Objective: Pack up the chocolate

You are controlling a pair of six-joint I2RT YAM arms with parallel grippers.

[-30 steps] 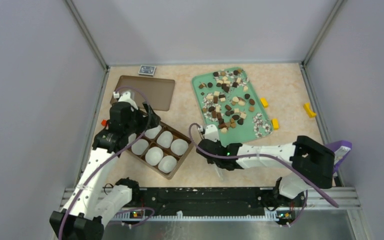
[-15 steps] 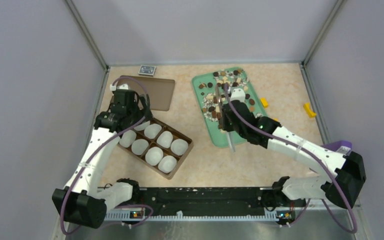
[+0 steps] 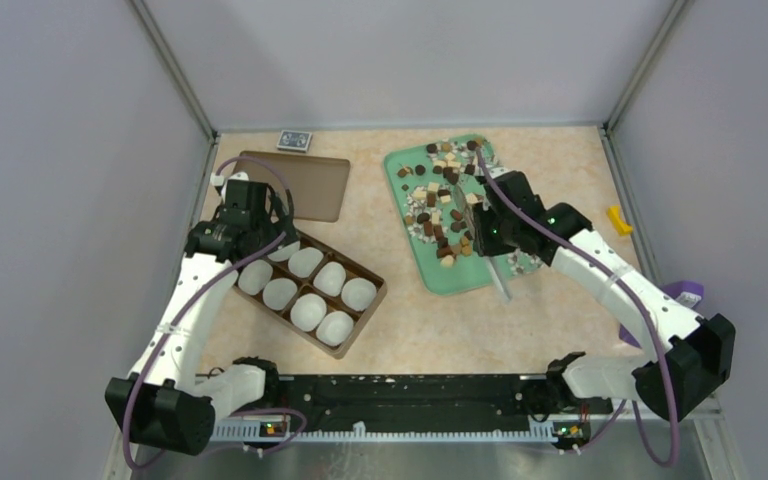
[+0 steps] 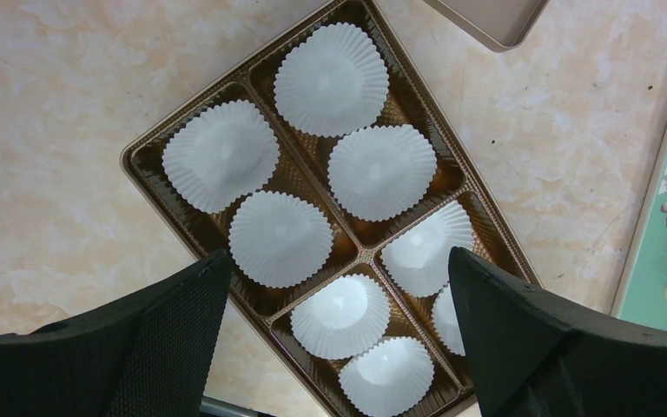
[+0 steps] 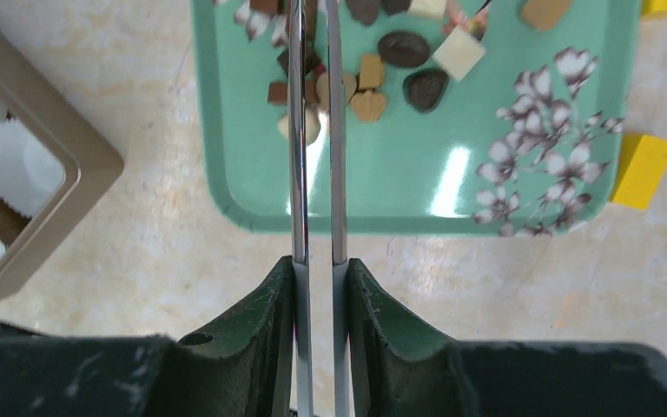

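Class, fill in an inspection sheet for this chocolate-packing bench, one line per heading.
Surface: marbled beige table.
Job's things: chocolate scattered on green tray; brown box with eight empty paper cups; brown lid lying apart.
Clutter: yellow blocks, small patterned pack, purple object at right edge.
Grippers: left gripper open above box; right gripper jaws shut on tweezers over tray.
Cables: purple cables along both arms.
Surroundings: grey walls on three sides.

The overhead camera sees all; wrist cameras look down closely, both catching box [image 4: 300,174] and tray [image 5: 382,182].
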